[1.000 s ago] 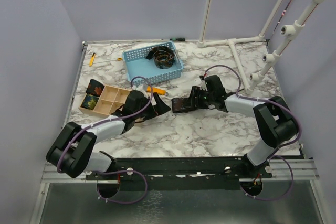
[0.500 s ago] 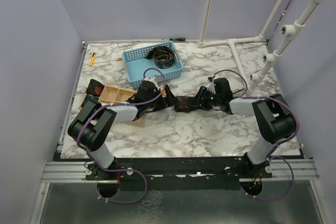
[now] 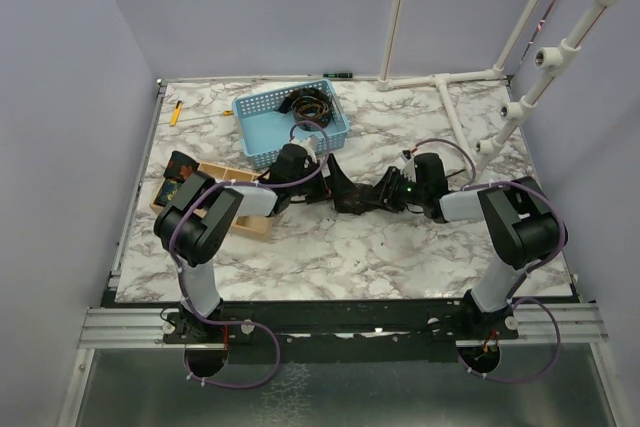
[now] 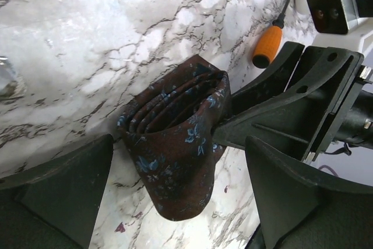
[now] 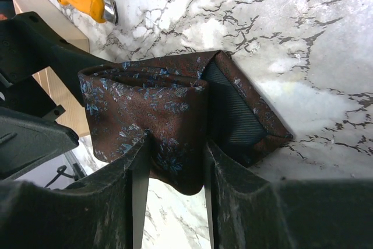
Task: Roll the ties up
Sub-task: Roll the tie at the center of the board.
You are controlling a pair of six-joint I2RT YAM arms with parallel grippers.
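White marble-patterned table (image 3: 400,247) carries the work, enclosed by lilac walls. One dark brown necktie with small blue flower print (image 3: 350,195) sits at the table centre as a flattened coil. A blue plastic basket (image 3: 262,117) holding further coiled ties lies at its 11 o'clock. A wooden compartment tray (image 3: 215,179) lies at its 9 o'clock.

The right gripper (image 5: 175,150) approaches from 3 o'clock, and its jaws are clamped across the coil's outer wrap. The left gripper (image 3: 318,175) faces the coil from 9 o'clock. Its jaws stand wide apart, one finger (image 4: 64,190) on each side, and neither touches the fabric.

Handling, as judged:
- The coil is light, soft and probably slick.
- The layers (image 4: 169,106) have little stiffness and are likely to spring open if the clamp is released.
- The pointed end (image 5: 245,121) shows its dark lining and lies loose at 3 o'clock in the right wrist view. Do not take hold there.
- Take hold across both flat flanks so that all layers are pinched together.
- Use moderate pressure, since a hard squeeze may deform the roll.
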